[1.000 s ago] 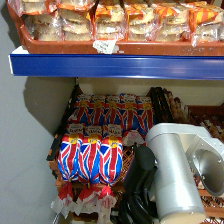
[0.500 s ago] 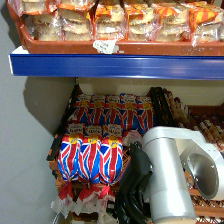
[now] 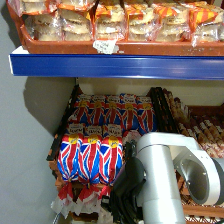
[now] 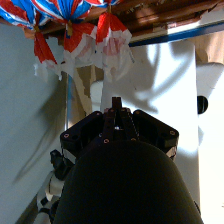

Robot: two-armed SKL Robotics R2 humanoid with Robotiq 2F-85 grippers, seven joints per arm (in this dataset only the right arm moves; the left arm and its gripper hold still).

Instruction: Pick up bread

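Three Union Jack bread loaves [image 3: 90, 159] stand in front, five more [image 3: 116, 111] behind, and five bun packs [image 3: 112, 22] above.

Blue shelf edge [image 3: 115, 66] overhangs bread [image 3: 90, 159] — front open.

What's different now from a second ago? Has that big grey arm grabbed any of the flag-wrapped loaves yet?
The grey right arm has slid leftward, toward the front row of loaves in red, white and blue flag bags. The right gripper sits below their tied bag ends and holds nothing. The loaves and the pale buns in orange-trimmed packs above have not moved.
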